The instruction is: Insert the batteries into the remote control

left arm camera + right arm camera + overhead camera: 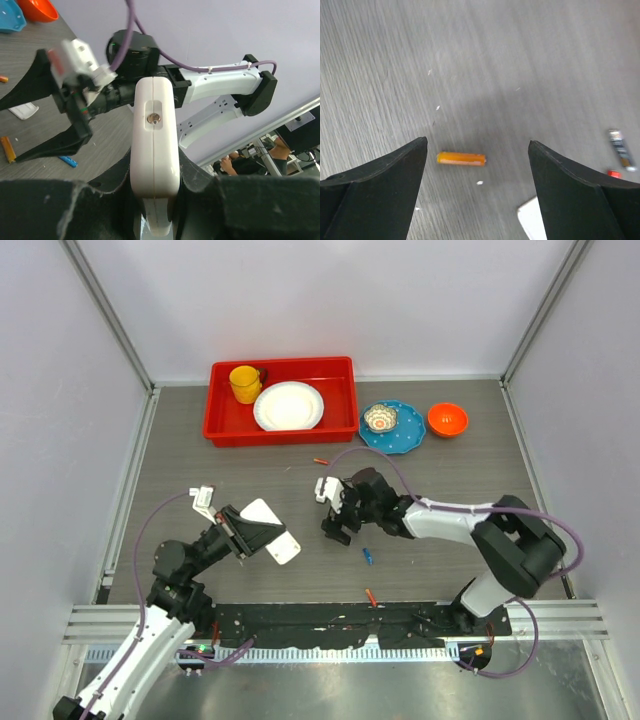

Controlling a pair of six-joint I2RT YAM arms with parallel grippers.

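My left gripper point(255, 532) is shut on the white remote control point(264, 513) and holds it off the table, its narrow edge with a small recess facing the left wrist camera point(154, 145). My right gripper point(338, 524) is open and low over the table middle. In the right wrist view an orange battery point(461, 158) lies on the table between its spread fingers point(380, 185), untouched. A blue battery point(368, 556) lies just right of that gripper. Another orange battery point(320, 460) lies farther back, and one point(372, 596) lies near the front rail. A dark battery point(621, 149) lies at the right.
A red tray point(345, 370) at the back holds a yellow cup point(244, 383) and a white plate point(289, 405). A blue plate point(408, 435) with a small dish and an orange bowl point(447, 419) stand right of it. A flat white piece point(532, 220) lies near the right fingers.
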